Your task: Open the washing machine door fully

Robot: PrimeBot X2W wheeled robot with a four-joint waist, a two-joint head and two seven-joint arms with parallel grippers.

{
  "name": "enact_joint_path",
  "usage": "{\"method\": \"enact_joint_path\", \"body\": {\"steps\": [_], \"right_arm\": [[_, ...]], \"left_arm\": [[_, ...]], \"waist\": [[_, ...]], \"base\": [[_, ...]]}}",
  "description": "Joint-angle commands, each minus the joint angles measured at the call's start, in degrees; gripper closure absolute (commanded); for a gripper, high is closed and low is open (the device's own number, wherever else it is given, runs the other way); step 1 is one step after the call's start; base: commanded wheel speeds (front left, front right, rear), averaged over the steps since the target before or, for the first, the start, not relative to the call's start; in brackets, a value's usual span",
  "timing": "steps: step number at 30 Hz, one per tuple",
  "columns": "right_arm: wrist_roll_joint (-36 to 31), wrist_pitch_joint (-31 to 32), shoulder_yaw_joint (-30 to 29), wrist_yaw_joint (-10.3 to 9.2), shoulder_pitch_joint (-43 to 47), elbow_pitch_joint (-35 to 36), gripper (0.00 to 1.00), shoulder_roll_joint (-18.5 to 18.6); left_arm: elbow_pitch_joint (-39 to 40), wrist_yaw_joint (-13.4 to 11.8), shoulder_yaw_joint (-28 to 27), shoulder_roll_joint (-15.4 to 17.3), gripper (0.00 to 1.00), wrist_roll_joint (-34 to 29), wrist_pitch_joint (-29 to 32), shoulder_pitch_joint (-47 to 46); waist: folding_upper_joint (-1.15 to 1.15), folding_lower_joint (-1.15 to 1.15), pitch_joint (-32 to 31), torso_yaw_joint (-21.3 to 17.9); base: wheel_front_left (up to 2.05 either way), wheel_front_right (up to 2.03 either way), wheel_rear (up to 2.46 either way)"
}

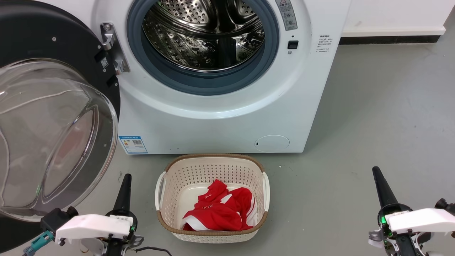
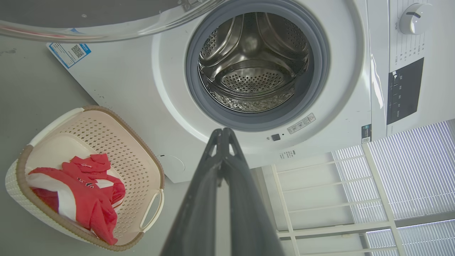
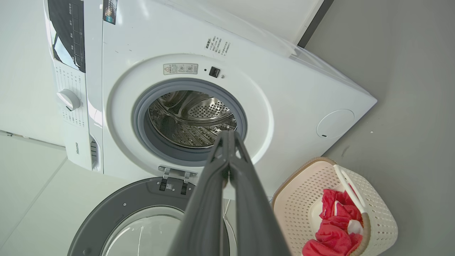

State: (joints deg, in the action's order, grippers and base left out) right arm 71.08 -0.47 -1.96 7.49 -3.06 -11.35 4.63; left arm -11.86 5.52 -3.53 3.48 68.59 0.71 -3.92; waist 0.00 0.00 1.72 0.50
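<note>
Door [image 1: 53, 124] stands wide; left claw [image 1: 125, 187] and right claw [image 1: 380, 183] pressed together, clear of it; likely done, maybe one last nudge.

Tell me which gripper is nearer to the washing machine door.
Left. The left gripper sits beside the lower edge of the door; the right gripper lies far past the basket.

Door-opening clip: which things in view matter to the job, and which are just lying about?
Job in hand:
washing machine door, swung open on the left
washing machine, drum opening exposed

Lying about:
cream laundry basket on the floor in front of the machine
red and white garment inside it
</note>
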Motion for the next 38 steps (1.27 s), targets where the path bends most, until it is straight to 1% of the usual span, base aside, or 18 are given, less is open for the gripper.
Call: {"method": "enact_joint_path", "body": {"steps": [1,26,27,38], "right_arm": [[1.47,0.20,-0.22,0.01,-1.23,0.09,1.00,0.30],[13.75,3.10,-1.46,0.01,-2.35,-1.40,1.00,0.04],[15.13,3.45,-1.62,0.01,-2.53,-1.59,1.00,0.01],[19.25,4.50,-2.07,0.00,-3.05,-2.15,1.00,-0.14]], "left_arm": [[0.14,0.23,-0.23,0.05,1.00,1.39,0.33,-1.30],[-1.24,1.30,-1.90,-0.34,1.00,14.06,3.60,-2.06],[-1.39,1.44,-2.06,-0.38,1.00,15.46,3.91,-2.19],[-1.84,1.78,-2.68,-0.51,1.00,19.71,5.05,-2.41]], "waist": [[0.00,0.00,-0.04,-0.01],[0.00,0.00,-0.81,-0.26],[0.00,0.00,-0.90,-0.29],[0.00,0.00,-1.21,-0.39]], "base": [[0.00,0.00,0.00],[0.00,0.00,0.00],[0.00,0.00,0.00],[0.00,0.00,0.00]]}}
